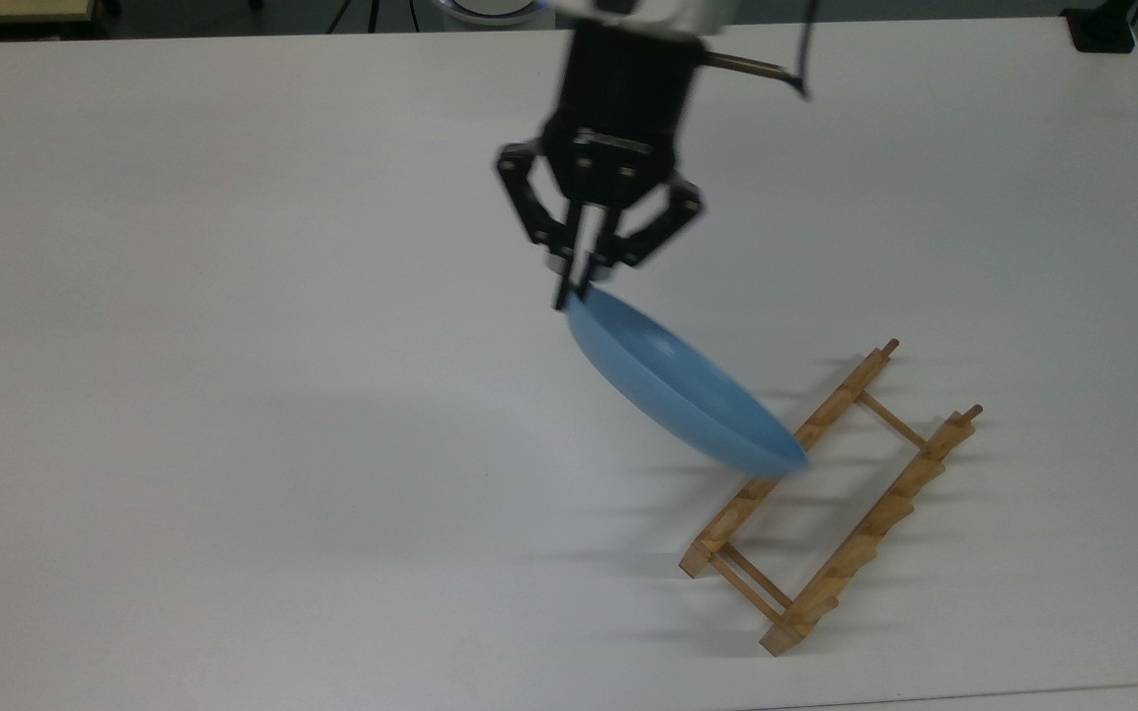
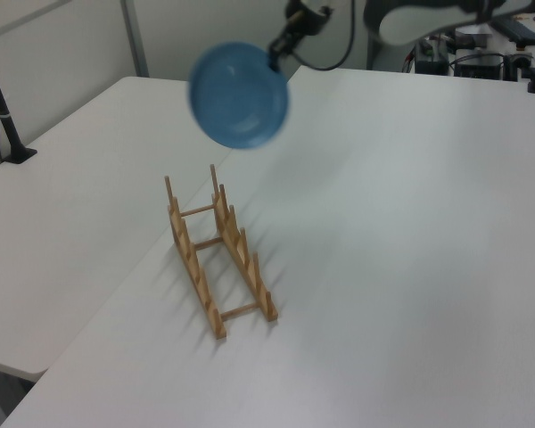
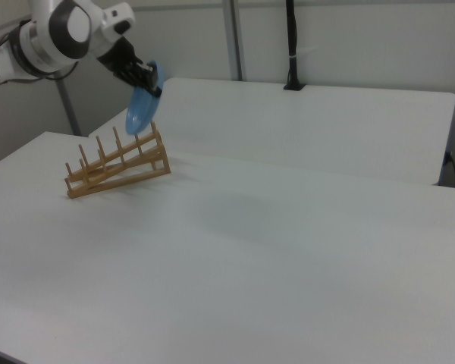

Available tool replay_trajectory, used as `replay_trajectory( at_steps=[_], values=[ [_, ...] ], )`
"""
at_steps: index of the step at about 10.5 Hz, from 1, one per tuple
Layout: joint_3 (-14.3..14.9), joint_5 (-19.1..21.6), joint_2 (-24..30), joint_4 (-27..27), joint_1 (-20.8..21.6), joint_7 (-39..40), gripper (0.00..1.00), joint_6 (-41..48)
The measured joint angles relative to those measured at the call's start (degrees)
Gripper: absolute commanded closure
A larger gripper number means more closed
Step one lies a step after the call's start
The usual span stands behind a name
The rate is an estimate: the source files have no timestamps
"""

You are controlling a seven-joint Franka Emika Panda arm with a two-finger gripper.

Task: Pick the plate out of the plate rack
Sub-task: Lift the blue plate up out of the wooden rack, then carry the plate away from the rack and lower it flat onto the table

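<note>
— Holding what, and where?
— Clamped on the rim of the plate (image 1: pixel 673 390), at its upper edge in the top view: gripper (image 1: pixel 574 286) with both fingers pinched together on that rim. Same grip seen in the left view at the plate's upper right edge (image 2: pixel 275 59) and in the right view (image 3: pixel 149 85).

— Position of the plate?
— Hanging in the air, tilted, clear of the plate rack (image 1: pixel 821 504). In the top view, lower tip overlapping the rack's near rail by line of sight only. In the left view (image 2: pixel 239 95), well above the rack (image 2: pixel 216 254) with open space between. In the right view (image 3: pixel 141 109), edge-on, just above the rack's tallest pegs (image 3: pixel 117 163).

— State of the rack?
— Resting flat on the white table (image 1: pixel 233 346), 2 notched rails joined by thin dowels, no slot occupied.
</note>
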State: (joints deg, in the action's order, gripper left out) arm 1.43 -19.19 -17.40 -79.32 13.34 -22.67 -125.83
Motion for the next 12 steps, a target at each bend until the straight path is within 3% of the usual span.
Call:
replay_trajectory(
  at_steps=[2,3,7,9,12],
  values=[
    [0.14,11.24,3.68,-4.48,-4.54,17.69,1.00,9.40],
    [0.16,13.86,4.92,-6.65,-6.78,26.02,1.00,13.36],
    [0.15,16.64,7.97,-21.57,-11.58,53.41,1.00,15.85],
    [0.17,22.25,7.22,-26.19,-13.97,65.93,1.00,15.85],
    [0.00,24.23,1.35,-27.41,-14.63,69.65,1.00,15.72]
  ],
)
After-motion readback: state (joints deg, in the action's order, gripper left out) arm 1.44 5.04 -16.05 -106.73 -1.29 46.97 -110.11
